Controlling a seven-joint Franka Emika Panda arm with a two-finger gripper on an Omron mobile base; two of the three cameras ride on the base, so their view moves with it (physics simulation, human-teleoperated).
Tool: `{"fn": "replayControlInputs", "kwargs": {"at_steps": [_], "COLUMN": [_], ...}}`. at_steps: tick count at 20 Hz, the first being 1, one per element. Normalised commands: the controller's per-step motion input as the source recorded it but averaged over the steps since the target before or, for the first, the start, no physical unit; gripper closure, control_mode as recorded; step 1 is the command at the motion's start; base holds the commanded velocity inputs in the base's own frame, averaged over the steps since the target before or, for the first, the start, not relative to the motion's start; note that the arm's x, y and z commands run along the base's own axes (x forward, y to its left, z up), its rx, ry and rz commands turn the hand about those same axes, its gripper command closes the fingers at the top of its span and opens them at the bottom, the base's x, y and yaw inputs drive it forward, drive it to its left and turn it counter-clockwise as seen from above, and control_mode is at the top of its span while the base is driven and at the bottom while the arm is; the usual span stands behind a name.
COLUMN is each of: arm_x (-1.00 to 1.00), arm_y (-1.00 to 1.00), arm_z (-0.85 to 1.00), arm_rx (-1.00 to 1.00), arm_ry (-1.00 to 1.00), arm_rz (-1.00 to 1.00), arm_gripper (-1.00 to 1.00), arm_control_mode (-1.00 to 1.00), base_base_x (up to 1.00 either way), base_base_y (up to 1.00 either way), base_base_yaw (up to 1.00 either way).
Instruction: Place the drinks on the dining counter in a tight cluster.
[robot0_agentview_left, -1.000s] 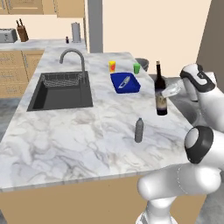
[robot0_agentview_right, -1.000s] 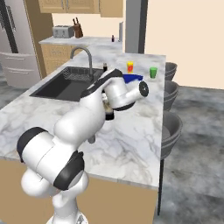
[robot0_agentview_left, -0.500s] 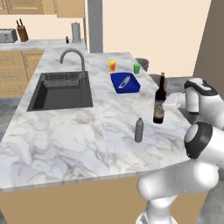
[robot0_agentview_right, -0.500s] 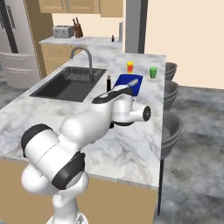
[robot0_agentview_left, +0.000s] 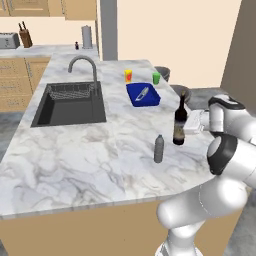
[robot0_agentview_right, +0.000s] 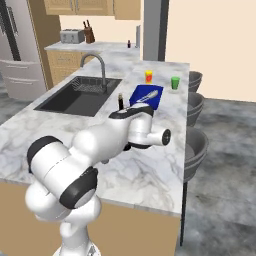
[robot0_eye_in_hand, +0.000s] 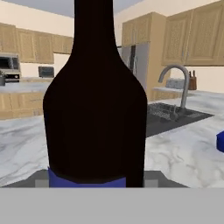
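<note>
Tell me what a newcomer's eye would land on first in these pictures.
First, the dark wine bottle standing upright near the right edge of the marble dining counter, with the gripper closed on it from the side. Next, the small grey bottle standing alone just in front, then the black sink.

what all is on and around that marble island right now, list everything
wine bottle: 1, dark with pale label, upright near the island's right edge, in the gripper
small bottle: 1, grey, upright on the marble just left of the wine bottle, apart from it
tray: 1, blue, behind the wine bottle, holds a pale utensil
cups: 2, yellow and green, far end of the island
sink: 1, black, left part of the island
faucet: 1, curved steel, behind the sink
dining counter: 1, white-grey veined marble
toaster, knife block: 1 each, back counter
stools: grey, along the island's right side
gripper: 1, shut on the wine bottle's body
</note>
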Motion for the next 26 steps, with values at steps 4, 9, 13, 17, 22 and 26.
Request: {"fn": "replayControlInputs", "kwargs": {"at_steps": [4, 9, 13, 17, 22, 26], "arm_x": [-0.07, -0.22, -0.53, -0.87, -0.92, -0.41], "arm_y": [-0.22, -0.22, -0.12, -0.26, -0.19, 0.11], "arm_z": [-0.06, 0.00, -0.04, -0.01, -0.04, -0.06], "arm_rx": [-0.05, 0.00, 0.00, 0.00, 0.00, 0.00], "arm_ry": [-0.05, -0.06, -0.12, -0.12, -0.11, -0.11], "arm_rz": [0.05, 0.12, 0.13, 0.17, 0.19, 0.20], "arm_gripper": [1.00, 1.00, 1.00, 1.00, 1.00, 1.00], "arm_control_mode": [-1.00, -1.00, -1.00, -1.00, -1.00, -1.00], "base_base_x": [0.00, 0.00, 0.00, 0.00, 0.00, 0.00], "base_base_y": [0.00, 0.00, 0.00, 0.00, 0.00, 0.00], "base_base_yaw": [0.00, 0.00, 0.00, 0.00, 0.00, 0.00]}}
